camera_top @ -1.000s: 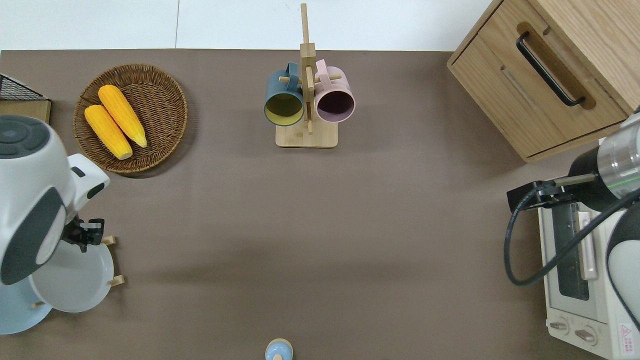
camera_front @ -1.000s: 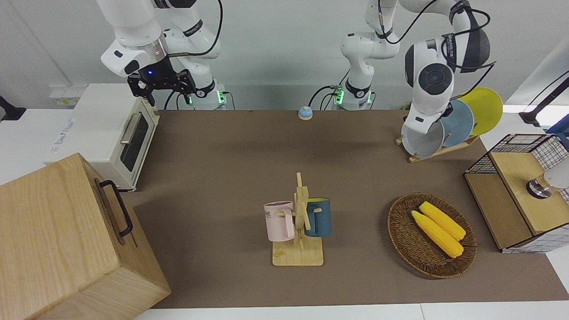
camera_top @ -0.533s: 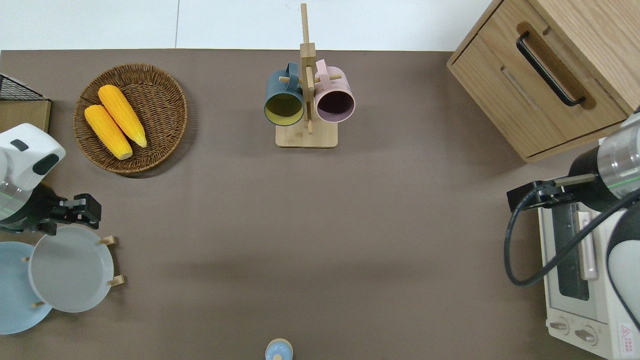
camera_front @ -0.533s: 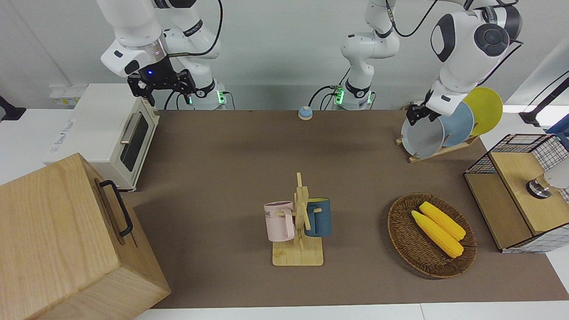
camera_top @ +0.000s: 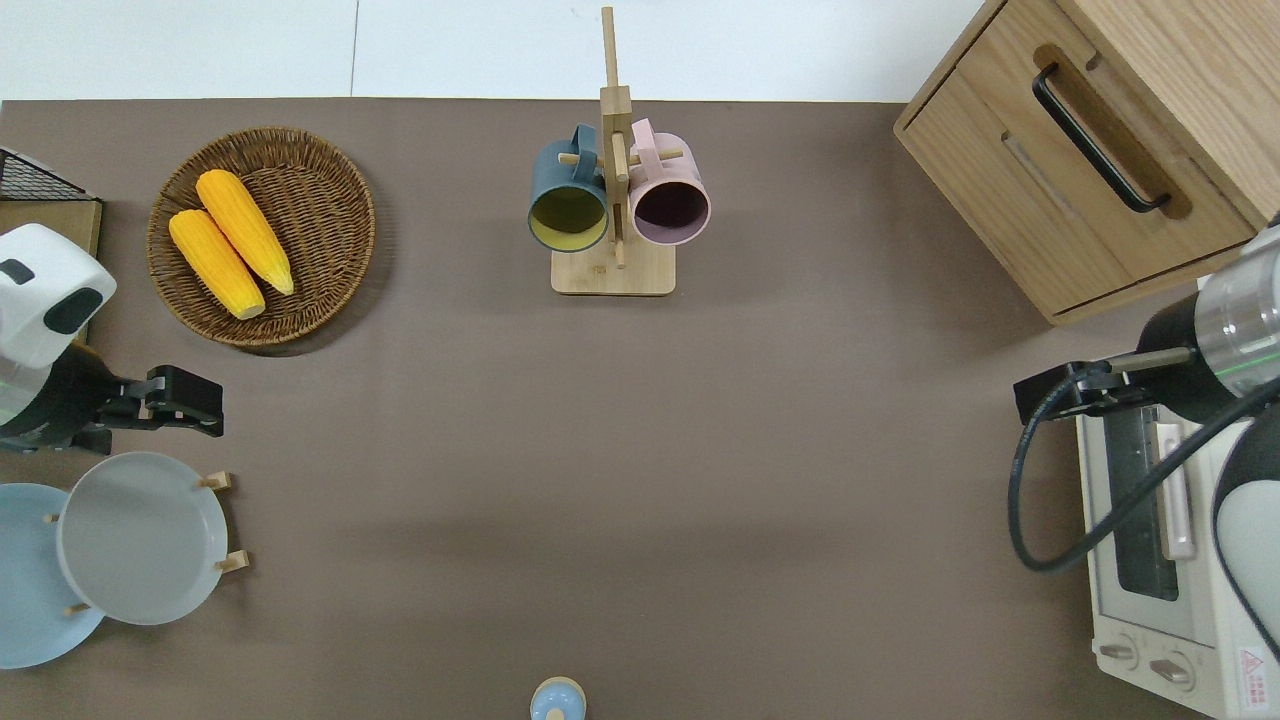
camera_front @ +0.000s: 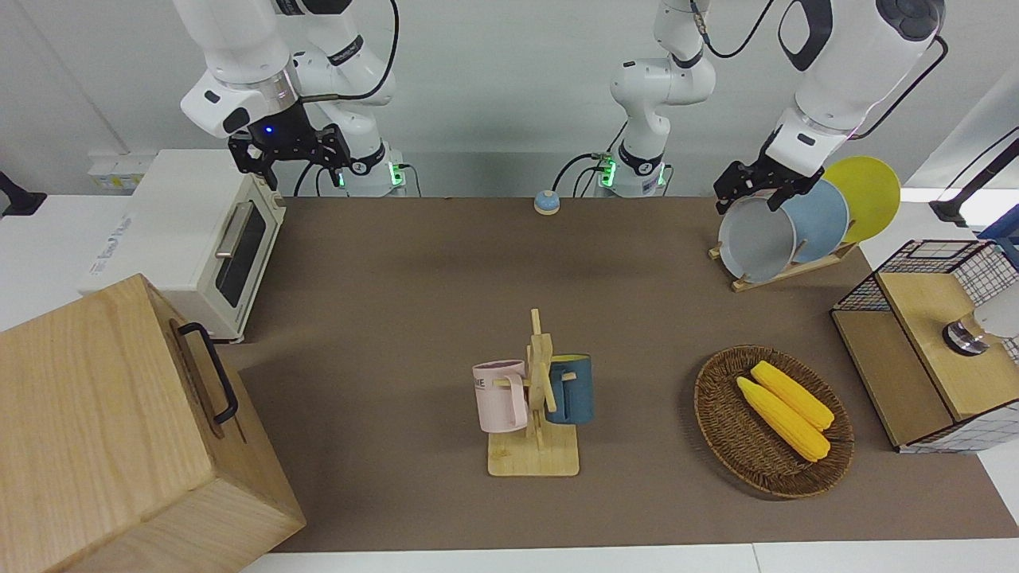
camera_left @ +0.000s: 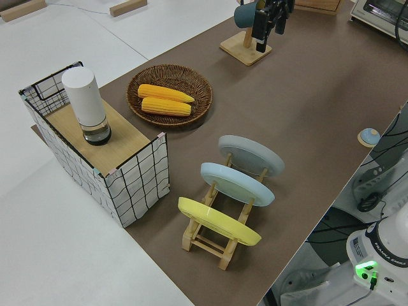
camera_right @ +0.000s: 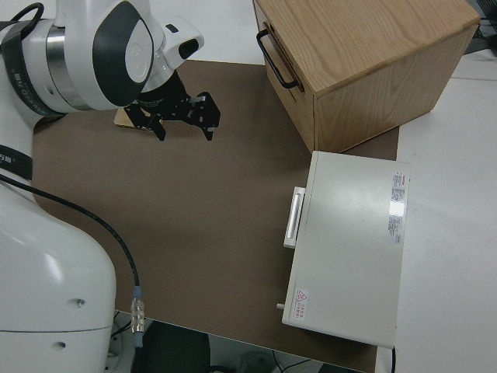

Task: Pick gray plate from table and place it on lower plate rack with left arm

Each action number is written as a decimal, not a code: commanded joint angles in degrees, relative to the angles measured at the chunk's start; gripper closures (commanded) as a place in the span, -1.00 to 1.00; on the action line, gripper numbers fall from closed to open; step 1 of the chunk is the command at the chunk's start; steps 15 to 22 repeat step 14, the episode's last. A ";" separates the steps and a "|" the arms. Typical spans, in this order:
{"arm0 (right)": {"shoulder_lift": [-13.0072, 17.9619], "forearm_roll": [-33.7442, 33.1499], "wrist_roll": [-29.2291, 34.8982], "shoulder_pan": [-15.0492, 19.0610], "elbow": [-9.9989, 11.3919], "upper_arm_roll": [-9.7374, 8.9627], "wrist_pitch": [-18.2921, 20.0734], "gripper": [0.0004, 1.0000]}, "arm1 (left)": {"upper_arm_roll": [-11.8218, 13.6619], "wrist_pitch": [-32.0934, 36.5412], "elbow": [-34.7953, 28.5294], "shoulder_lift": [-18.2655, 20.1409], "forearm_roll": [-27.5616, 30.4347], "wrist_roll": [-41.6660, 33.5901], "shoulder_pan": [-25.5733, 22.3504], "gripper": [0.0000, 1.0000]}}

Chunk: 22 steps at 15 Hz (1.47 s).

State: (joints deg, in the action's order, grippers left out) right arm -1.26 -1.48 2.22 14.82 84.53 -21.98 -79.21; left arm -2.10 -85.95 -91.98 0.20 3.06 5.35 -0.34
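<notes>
Gray plate (camera_top: 140, 537) sits in lower plate rack (camera_front: 784, 270); left gripper (camera_top: 190, 410) empty, jaws apart.

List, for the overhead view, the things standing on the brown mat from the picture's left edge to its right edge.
Round pale gray plate → wicker basket holding two corn cobs → wooden mug stand → light-wood drawer cabinet

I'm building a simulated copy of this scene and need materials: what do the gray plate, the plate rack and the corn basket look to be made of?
The gray plate: smooth and matte with an even sheen, likely glazed ceramic or melamine; the look leaves it open. The plate rack: light unfinished wood with visible pegs and rails. The basket: dark brown woven wicker, its weave clearly showing.
</notes>
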 commanded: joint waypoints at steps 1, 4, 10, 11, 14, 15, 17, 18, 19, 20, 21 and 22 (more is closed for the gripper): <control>0.12 -0.37 0.68 1.35 -0.42 -1.22 0.64 -0.97 | -0.01 -0.45 3.91 -1.16 0.64 -3.84 0.25 -1.00; 0.12 -0.37 0.68 1.35 -0.42 -1.22 0.64 -0.97 | 0.17 -1.06 3.91 -1.16 0.20 -8.60 0.16 -1.00; 0.12 -0.37 0.68 1.35 -0.34 -1.22 0.64 -0.97 | -0.01 -0.98 3.74 -1.25 -3.50 -8.25 0.34 -1.00; 0.12 -0.37 0.68 1.35 -0.42 -1.22 0.64 -0.97 | -0.01 -0.98 3.74 -1.25 -3.58 -8.16 0.34 -1.00; 0.12 -0.37 0.68 1.35 -0.34 -1.22 0.73 -0.97 | 0.08 -0.98 3.74 -1.25 -3.50 -8.08 0.34 -1.00; 0.12 -0.37 0.68 1.35 -0.34 -1.22 0.73 -0.97 | 0.08 -0.98 3.74 -1.25 -3.50 -8.08 0.34 -1.00; 0.12 -0.37 0.68 1.35 -0.34 -1.22 0.73 -0.97 | 0.08 -0.98 3.74 -1.25 -3.50 -8.08 0.34 -1.00; 0.12 -0.37 0.68 1.35 -0.34 -1.22 0.73 -0.97 | 0.08 -0.98 3.74 -1.25 -3.50 -8.08 0.34 -1.00; 0.12 -0.37 0.68 1.35 -0.34 -1.22 0.73 -0.97 | 0.08 -0.98 3.74 -1.25 -3.50 -8.08 0.34 -1.00; 0.12 -0.37 0.68 1.35 -0.34 -1.22 0.73 -0.97 | 0.08 -0.98 3.74 -1.25 -3.50 -8.08 0.34 -1.00; 0.12 -0.37 0.68 1.35 -0.34 -1.22 0.73 -0.97 | 0.08 -0.98 3.74 -1.25 -3.50 -8.08 0.34 -1.00; 0.12 -0.37 0.68 1.35 -0.34 -1.22 0.73 -0.97 | 0.08 -0.98 3.74 -1.25 -3.50 -8.08 0.34 -1.00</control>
